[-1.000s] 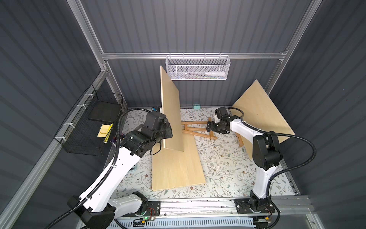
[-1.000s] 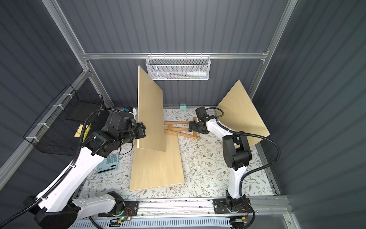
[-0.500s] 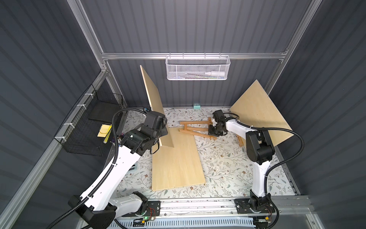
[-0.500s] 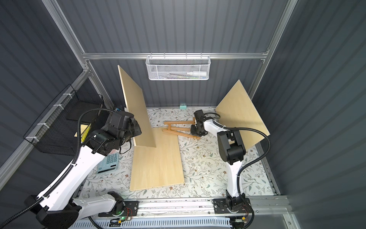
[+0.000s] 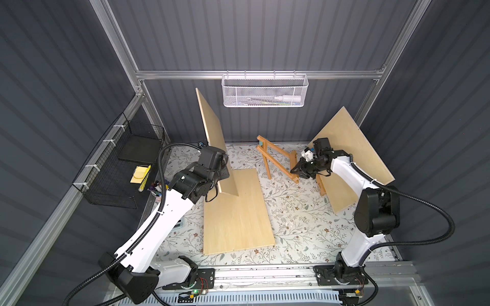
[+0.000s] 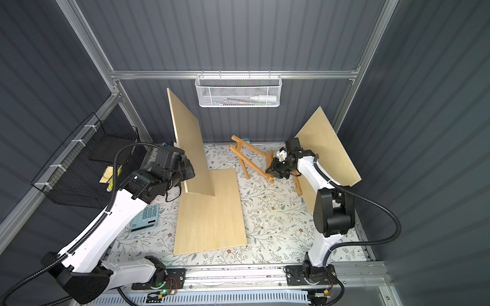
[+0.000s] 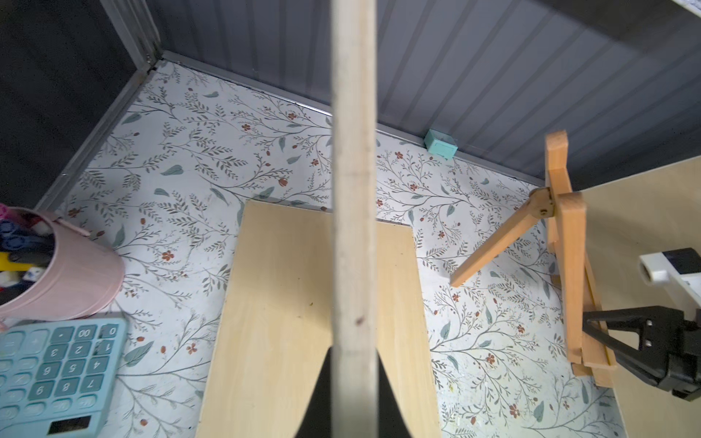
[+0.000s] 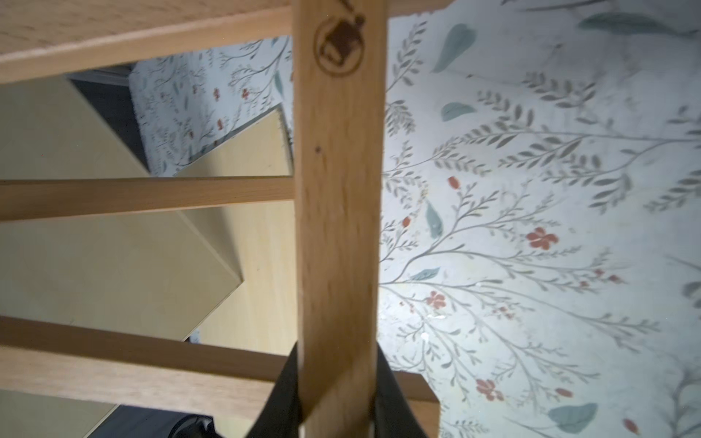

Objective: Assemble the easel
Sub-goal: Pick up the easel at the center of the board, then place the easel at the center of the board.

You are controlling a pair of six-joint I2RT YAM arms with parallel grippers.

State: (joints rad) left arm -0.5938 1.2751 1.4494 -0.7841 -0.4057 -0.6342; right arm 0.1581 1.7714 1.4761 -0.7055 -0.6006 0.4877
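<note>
Easel (image 5: pixel 275 159) tipped upright, right gripper (image 8: pixel 337 379) clamped on its bar; left gripper (image 7: pixel 354 364) pinches plywood panel (image 5: pixel 213 143), jaws hidden behind it in both top views.

Open floral mat (image 5: pixel 299 212) lies between the flat board (image 5: pixel 238 212) at centre and the leaning board (image 5: pixel 355 140) on the right wall; an upright board (image 5: pixel 214 132) walls off the left rear; the tilted easel (image 7: pixel 572 273) spans the rear middle; a wire basket (image 5: pixel 263 90) hangs on the back wall; calculator (image 6: pixel 144 220) and pink cup (image 7: pixel 57 265) crowd the left edge.
</note>
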